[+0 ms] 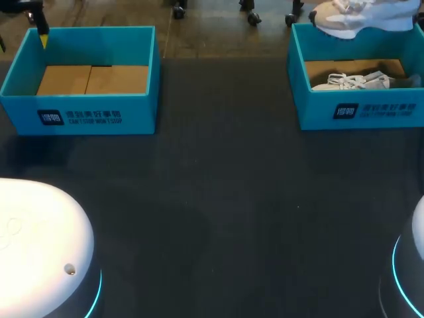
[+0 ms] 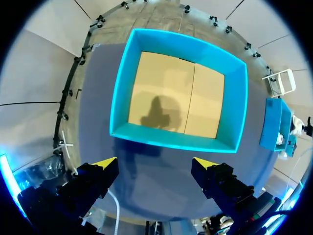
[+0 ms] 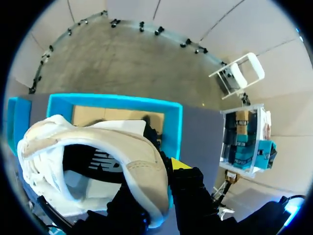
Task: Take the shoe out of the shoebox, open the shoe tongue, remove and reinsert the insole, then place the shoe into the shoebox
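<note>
Overhead, right gripper (image 3: 161,171) was clamped on the heel collar of the white shoe (image 1: 364,16), held above the far rim of the right shoebox (image 1: 358,109) with a 2nd shoe (image 1: 361,81) inside, while left gripper (image 2: 155,162) hung above the left shoebox (image 2: 176,139), jaws wide apart, holding nothing.

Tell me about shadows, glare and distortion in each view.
Left wrist view: a dark shadow lies on the empty shoebox floor, and the fisheye bows its walls. Head view: the raised shoe looks washed out against the floor beyond the table. Right wrist view: the shoe looms oversized close to the lens.
</note>
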Controlling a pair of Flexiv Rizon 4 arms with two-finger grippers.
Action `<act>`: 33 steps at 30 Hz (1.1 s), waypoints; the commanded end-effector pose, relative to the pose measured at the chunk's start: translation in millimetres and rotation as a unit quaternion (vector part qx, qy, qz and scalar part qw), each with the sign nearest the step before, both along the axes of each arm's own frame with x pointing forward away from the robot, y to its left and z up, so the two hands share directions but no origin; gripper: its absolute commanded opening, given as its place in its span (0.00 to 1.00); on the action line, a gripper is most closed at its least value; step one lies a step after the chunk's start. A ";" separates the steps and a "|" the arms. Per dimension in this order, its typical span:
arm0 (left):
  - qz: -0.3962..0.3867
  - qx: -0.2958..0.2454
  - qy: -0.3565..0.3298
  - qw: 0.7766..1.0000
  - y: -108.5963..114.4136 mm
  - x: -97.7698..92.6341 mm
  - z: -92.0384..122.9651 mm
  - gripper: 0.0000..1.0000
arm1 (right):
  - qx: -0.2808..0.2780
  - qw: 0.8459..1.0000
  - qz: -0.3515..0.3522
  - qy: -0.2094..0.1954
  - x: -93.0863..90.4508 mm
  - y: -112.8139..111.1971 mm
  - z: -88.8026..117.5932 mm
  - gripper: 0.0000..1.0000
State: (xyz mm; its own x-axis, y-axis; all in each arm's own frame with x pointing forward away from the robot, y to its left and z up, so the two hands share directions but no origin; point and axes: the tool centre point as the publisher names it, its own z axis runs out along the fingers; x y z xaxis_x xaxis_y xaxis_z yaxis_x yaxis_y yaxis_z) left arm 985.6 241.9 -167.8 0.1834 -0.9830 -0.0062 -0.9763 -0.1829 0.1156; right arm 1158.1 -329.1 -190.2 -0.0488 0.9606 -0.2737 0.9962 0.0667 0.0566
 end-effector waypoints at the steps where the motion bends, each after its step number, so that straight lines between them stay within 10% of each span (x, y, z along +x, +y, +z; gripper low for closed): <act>1: -0.001 0.000 0.000 1.000 0.1 -0.5 0.5 1.00 | -0.007 1.000 -0.016 0.006 2.5 -0.2 -14.6 0.00; 33: -0.001 0.000 0.000 1.000 0.1 -0.5 0.5 1.00 | -0.017 0.997 -0.072 0.011 9.9 6.0 -49.3 0.00</act>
State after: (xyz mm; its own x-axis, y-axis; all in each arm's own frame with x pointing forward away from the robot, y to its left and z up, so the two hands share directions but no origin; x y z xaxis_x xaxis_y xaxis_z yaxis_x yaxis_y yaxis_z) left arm 985.6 241.8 -167.9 0.1832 -0.9831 -0.0062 -0.9763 -0.1827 0.1156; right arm 1162.6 -324.6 -237.5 0.0799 0.9470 -0.3112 0.9966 -0.0703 0.0418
